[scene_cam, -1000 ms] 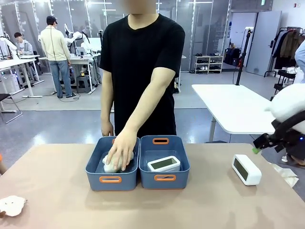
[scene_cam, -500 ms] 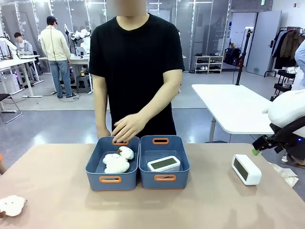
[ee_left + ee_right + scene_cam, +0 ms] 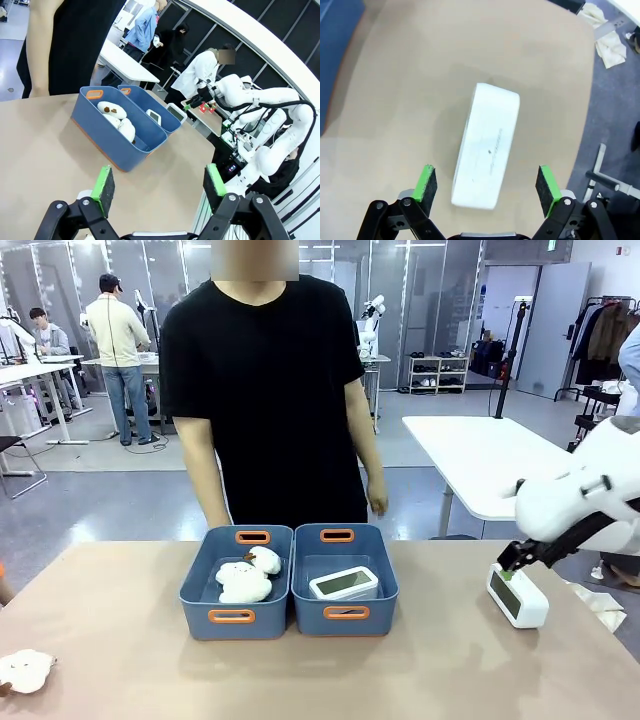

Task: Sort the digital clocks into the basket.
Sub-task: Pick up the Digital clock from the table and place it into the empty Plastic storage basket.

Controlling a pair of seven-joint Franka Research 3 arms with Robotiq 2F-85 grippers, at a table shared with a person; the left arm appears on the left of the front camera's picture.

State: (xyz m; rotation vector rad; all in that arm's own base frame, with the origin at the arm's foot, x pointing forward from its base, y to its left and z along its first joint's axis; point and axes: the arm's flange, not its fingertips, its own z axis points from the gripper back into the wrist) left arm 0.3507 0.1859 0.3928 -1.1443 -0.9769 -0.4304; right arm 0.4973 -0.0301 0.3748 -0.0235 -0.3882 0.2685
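Right arm reaching in from right of the basket [image 3: 318, 618], wrist angled down over the table [image 3: 120, 640]. Right end effector [image 3: 486, 182] spread wide, hanging just above one digital clock [image 3: 487, 160], green pads [image 3: 426, 182] either side of its near end, no contact seen. That clock standing on edge, well right of the basket. Other digital clock [image 3: 344, 584] lying inside the basket, face up. Left end effector [image 3: 160, 187] spread, empty, high over table, left of the basket. Person's hand [image 3: 377, 500] hanging behind the basket. Second tub [image 3: 200, 612] with plush toys [image 3: 246, 578] touching the basket's left side.
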